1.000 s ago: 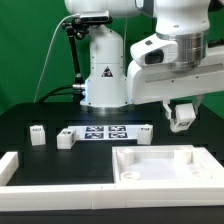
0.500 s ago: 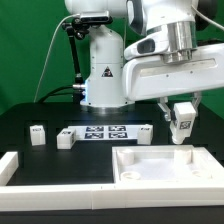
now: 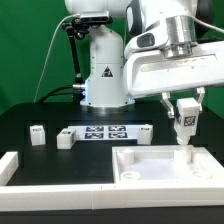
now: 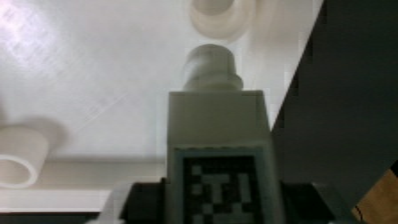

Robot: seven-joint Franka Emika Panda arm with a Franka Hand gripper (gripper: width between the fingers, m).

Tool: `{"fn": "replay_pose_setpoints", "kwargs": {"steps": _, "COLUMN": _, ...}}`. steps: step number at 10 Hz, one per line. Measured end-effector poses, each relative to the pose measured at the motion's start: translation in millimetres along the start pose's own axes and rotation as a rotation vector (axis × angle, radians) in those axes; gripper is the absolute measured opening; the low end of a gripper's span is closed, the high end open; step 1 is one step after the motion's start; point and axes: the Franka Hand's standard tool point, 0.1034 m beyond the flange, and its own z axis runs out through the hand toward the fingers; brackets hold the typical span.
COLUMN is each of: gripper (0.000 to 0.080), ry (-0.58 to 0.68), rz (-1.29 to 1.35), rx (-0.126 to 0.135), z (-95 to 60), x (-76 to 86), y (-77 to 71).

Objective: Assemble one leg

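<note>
A black table (image 3: 30, 115) stands before a green backdrop (image 3: 25, 50). Nearest lies a long white rail (image 3: 55, 182), and beside it, toward the exterior view's right, the large square panel (image 3: 150, 170) with rimmed edges. Over the panel's far right corner the gripper (image 3: 185, 108) is clamped on the leg (image 3: 186, 122), held upright with its tag facing out. In the wrist view its round tip (image 4: 212, 65) points down at the panel; whether they touch cannot be told. Farther back the marker board (image 3: 105, 133) lies among loose posts (image 3: 38, 133). Behind rises the arm's base (image 3: 103, 75).
</note>
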Motion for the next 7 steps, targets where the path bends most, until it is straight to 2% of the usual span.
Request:
{"fn": "replay_pose_setpoints", "kwargs": {"steps": 2, "gripper": 0.0290, "ry": 0.012, "rz": -0.028, "rx": 0.005, "z": 11.5, "x": 9.9, "y": -0.9}}
{"fn": "replay_pose_setpoints", "kwargs": {"steps": 4, "gripper": 0.0290, "ry": 0.049, "rz": -0.080, "rx": 0.012, "z": 14.6, "x": 35.9, "y": -5.3}}
{"fn": "replay_pose_setpoints", "kwargs": {"steps": 7, "gripper": 0.0290, "ry": 0.069, "rz": -0.075, "rx": 0.008, "z": 16.0, "x": 32.4, "y": -3.6}}
